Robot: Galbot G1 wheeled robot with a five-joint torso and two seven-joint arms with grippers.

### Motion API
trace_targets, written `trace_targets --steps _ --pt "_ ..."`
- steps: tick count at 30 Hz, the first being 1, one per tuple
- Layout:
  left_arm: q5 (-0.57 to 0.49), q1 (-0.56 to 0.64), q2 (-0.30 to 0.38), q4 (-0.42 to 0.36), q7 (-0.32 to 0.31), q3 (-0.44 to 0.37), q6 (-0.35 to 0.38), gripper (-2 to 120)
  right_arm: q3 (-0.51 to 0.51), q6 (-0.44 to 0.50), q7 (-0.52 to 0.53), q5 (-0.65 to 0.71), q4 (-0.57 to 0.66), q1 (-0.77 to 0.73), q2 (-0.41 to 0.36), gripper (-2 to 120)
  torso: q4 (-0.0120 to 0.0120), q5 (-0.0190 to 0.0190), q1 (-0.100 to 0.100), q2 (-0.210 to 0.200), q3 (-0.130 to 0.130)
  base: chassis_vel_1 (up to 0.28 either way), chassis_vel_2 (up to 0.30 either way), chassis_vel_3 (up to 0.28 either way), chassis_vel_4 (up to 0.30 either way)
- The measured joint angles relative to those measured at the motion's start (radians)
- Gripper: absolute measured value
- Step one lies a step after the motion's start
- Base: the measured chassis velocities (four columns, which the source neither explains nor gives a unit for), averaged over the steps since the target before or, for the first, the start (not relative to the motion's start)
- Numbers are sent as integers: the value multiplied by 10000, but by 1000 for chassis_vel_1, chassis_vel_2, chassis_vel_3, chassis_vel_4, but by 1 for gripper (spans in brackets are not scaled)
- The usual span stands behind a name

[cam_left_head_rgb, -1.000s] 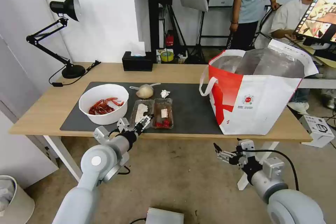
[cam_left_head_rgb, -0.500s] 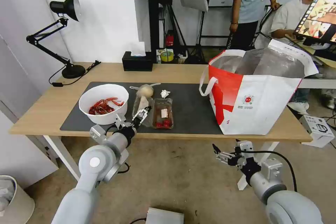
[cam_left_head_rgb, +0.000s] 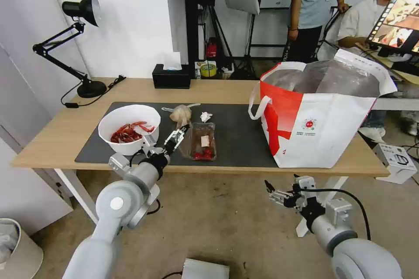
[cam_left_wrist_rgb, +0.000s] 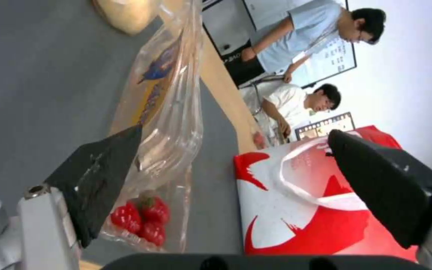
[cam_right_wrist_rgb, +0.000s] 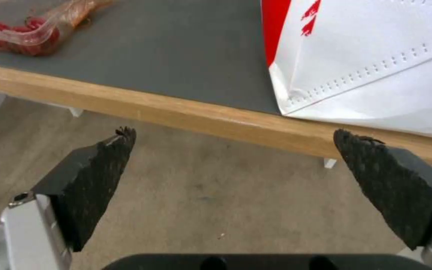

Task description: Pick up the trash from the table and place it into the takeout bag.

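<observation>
Left gripper (cam_left_head_rgb: 176, 135) over the mat (cam_left_head_rgb: 235, 139), fingers spread wide, one finger (cam_left_wrist_rgb: 96, 180) against the raised lid of the tray (cam_left_head_rgb: 198, 141). Tray on the mat between bowl (cam_left_head_rgb: 126, 128) and bag (cam_left_head_rgb: 318, 117), red strawberries inside. Right gripper (cam_left_head_rgb: 273, 192) below the table (cam_left_head_rgb: 52, 139) edge, fingers wide apart, holding nothing.

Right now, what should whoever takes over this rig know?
Left gripper: open, over the clear tray, one finger against its raised lid half.
Right gripper: open, idle below the table edge.
Things: bowl of shells, tied bag, tissue wad and tray all on the mat; takeout bag stands open on the robot's right.
Done: nothing bagged.
Left: all four pieces.
</observation>
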Motion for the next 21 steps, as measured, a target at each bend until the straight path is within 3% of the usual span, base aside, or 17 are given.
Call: trace_targets --steps 21 --pt "177 -474 -103 191 186 848 41 100 125 14 7 14 153 -190 131 100 0 0 0 0 0 0 0 0 0"
